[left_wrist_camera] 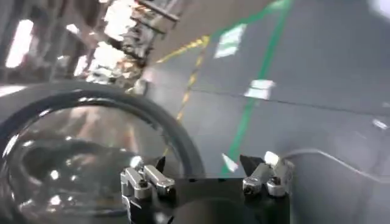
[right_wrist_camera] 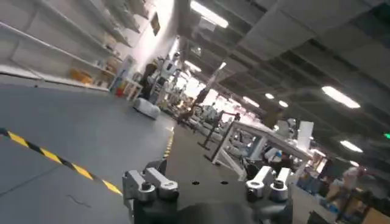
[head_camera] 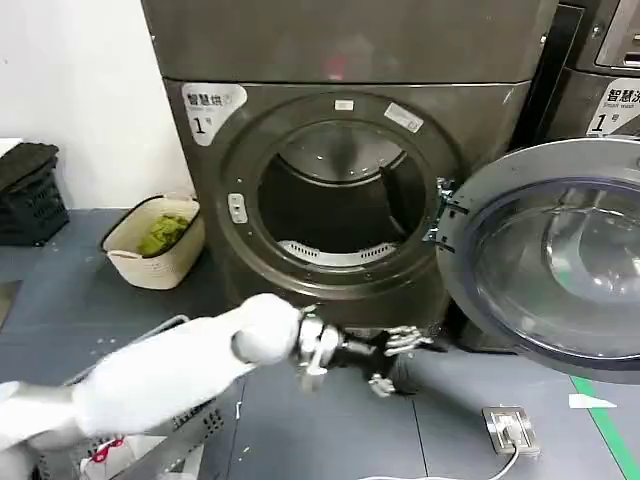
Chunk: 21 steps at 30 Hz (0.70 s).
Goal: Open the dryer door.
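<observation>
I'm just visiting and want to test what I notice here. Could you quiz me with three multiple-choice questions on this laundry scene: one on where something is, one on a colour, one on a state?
1. Where does the basket sit?
A. on the floor at the robot's left of the dryer
B. inside the drum
C. on top of the dryer

2. What colour is the stuff in the basket?
A. red
B. green
C. blue

3. How is the dryer door?
A. shut
C. taken off and lying on the floor
B. swung wide open

Answers:
1 A, the basket stands on the floor beside the dryer.
2 B, green stuff shows inside it.
3 B, the dryer door hangs out on its side hinge and the drum gapes open.
</observation>
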Each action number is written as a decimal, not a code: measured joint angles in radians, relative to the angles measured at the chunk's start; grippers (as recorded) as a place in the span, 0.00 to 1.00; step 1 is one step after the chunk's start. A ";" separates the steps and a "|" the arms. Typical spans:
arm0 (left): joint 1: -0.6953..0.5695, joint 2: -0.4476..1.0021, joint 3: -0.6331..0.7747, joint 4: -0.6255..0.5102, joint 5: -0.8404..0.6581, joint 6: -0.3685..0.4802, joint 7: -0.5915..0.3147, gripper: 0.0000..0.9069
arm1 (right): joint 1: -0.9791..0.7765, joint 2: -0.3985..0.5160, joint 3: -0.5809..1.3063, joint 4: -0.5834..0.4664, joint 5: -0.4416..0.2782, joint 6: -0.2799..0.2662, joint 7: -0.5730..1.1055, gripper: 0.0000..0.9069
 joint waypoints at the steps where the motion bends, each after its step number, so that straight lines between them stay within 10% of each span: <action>1: -0.004 0.031 0.004 -0.008 0.032 -0.020 0.000 1.00 | 0.000 -0.004 -0.003 -0.003 0.000 0.002 -0.001 1.00; 21: 0.012 0.497 -0.094 -0.042 0.562 -0.348 -0.020 1.00 | 0.047 -0.052 -0.088 -0.039 0.065 0.019 -0.027 1.00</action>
